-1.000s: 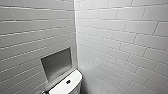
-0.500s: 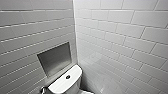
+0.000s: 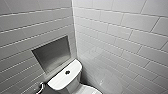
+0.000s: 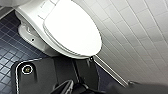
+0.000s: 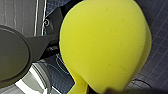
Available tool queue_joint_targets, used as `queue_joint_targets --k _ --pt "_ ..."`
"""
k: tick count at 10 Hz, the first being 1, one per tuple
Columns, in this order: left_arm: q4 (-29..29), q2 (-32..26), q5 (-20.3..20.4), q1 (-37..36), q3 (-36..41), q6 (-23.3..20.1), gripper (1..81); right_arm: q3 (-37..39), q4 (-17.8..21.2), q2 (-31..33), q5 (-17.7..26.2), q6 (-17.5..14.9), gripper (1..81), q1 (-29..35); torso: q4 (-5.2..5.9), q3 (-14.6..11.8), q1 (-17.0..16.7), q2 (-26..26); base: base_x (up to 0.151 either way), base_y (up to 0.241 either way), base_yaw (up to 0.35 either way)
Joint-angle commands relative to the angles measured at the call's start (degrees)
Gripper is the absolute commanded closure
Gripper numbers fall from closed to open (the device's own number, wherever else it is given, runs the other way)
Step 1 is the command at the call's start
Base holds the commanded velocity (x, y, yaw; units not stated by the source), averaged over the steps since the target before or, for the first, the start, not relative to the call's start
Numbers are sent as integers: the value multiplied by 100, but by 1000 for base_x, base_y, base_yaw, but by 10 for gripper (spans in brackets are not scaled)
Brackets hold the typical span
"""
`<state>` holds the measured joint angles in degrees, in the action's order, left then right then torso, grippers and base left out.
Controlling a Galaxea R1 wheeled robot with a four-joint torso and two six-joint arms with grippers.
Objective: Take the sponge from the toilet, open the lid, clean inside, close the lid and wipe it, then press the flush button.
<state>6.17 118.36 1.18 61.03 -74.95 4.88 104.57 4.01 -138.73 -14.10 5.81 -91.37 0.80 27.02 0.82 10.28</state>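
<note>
The right claw (image 5: 86, 90) holds the sponge (image 5: 105, 45). The bright yellow block is pinched at one edge and bent into a rounded bulge, so the grip is narrow and closed on it. It hangs clear of the dark blue tiled floor (image 5: 160, 62) and touches nothing else that can be made out. The left claw (image 4: 72, 87) appears as dark shapes over the same floor, near the front of the toilet (image 4: 30, 32). I cannot tell how far open it is, and nothing can be seen in it. In the left wrist view the lid (image 4: 72, 27) lies shut and flat over the bowl, glossy white and oval, so the inside of the bowl is hidden. The white tiled wall (image 4: 140, 37) runs just beside the toilet. In the head view the tank top (image 3: 60, 81) sits at the lower middle of the frame, in the corner where the two tiled walls meet. The small dark button (image 3: 67, 72) is set in its centre. Above it, at middle left, a grey rectangular niche (image 3: 52, 53) is sunk into the wall. A small metal fitting (image 3: 40, 87) shows at the lower left, beside the tank, too blurred to identify.
</note>
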Motion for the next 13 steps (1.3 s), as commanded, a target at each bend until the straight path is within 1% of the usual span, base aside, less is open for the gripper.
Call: queue_joint_targets --k 1,3,4,6,7,10,12,13 --pt "-19 -540 -943 -1429 516 803 10 35 12 107 373 -1 811 26 0 0 0 0 0 0 0" --pt "-19 -514 -1349 -2150 578 1173 10 229 12 -26 373 7 811 26 0 0 0 0 0 0 0" --pt "-28 -506 -1489 -2510 578 1332 10 256 12 -70 382 7 811 26 0 2 0 -2 0 0 0" --pt "-19 -471 -1988 -3319 569 1761 10 334 12 -131 382 7 811 26 0 5 0 -2 0 0 0" --pt "-28 -427 -2173 -3635 543 1910 10 378 12 -166 382 7 811 26 0 5 0 -4 0 0 0" --pt "-28 -164 -2456 -4260 280 2359 10 580 -6 -342 382 7 811 0 0 9 4 -6 0 0 0" --pt "-37 13 -2482 -4541 24 2527 10 616 -6 -395 382 -1 811 -18 0 11 6 -9 0 0 0" --pt "-28 74 -2596 -4665 -46 2640 811 616 -6 -412 373 -1 811 -18 0 13 6 -11 0 0 0"
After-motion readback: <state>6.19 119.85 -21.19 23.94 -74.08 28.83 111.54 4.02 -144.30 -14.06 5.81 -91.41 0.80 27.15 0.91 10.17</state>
